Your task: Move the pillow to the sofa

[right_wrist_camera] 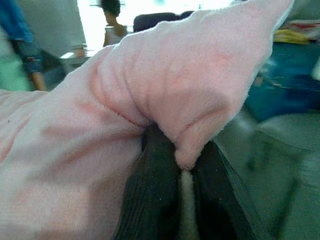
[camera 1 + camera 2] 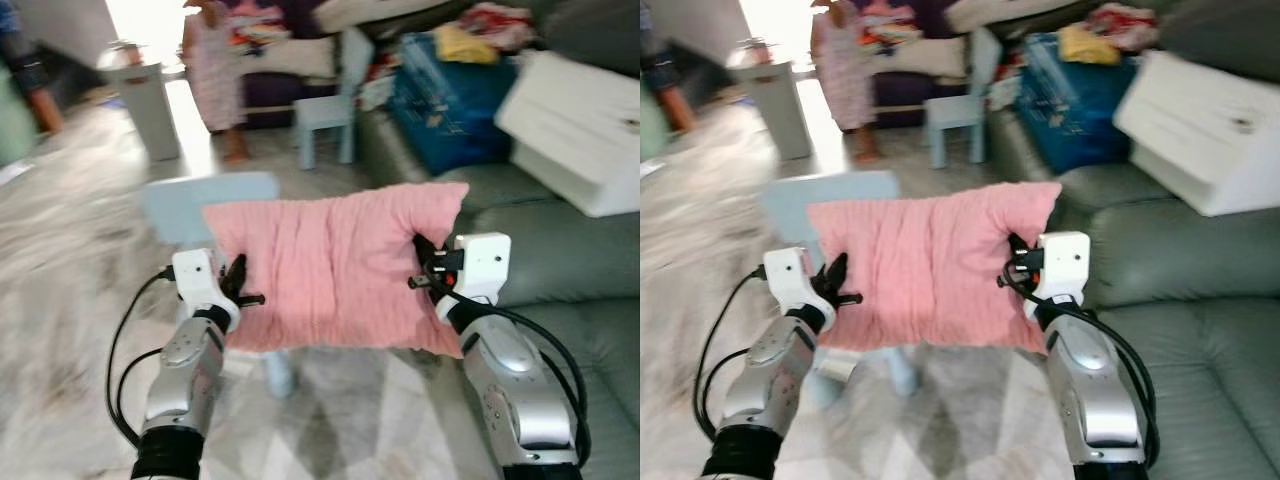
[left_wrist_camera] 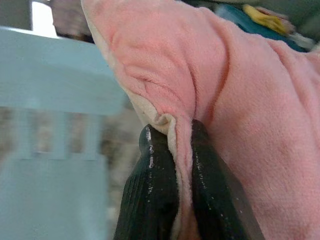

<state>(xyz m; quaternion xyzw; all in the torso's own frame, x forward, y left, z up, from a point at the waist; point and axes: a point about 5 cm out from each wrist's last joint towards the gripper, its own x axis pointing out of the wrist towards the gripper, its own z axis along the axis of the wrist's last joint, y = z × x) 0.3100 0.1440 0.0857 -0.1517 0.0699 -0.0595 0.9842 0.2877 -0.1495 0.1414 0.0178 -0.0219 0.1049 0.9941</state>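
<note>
A pink pillow (image 2: 335, 270) hangs in the air in front of me, held flat between both arms. My left gripper (image 2: 243, 290) is shut on its left edge; in the left wrist view the black fingers (image 3: 155, 190) pinch a fold of the pink fabric (image 3: 240, 100). My right gripper (image 2: 425, 268) is shut on the right edge, where the fingers (image 1: 150, 190) clamp the pillow's seam (image 1: 200, 90). The grey-green sofa (image 2: 560, 260) lies just to the right of the pillow, its seat (image 2: 1200, 370) below my right arm.
A light blue child's chair (image 2: 205, 205) stands under and behind the pillow. A white box (image 2: 580, 130) and a blue basket (image 2: 450, 100) sit on the sofa further back. A person (image 2: 215, 70), a white bin (image 2: 150, 105) and a small blue stool (image 2: 325, 120) stand beyond on the marble floor.
</note>
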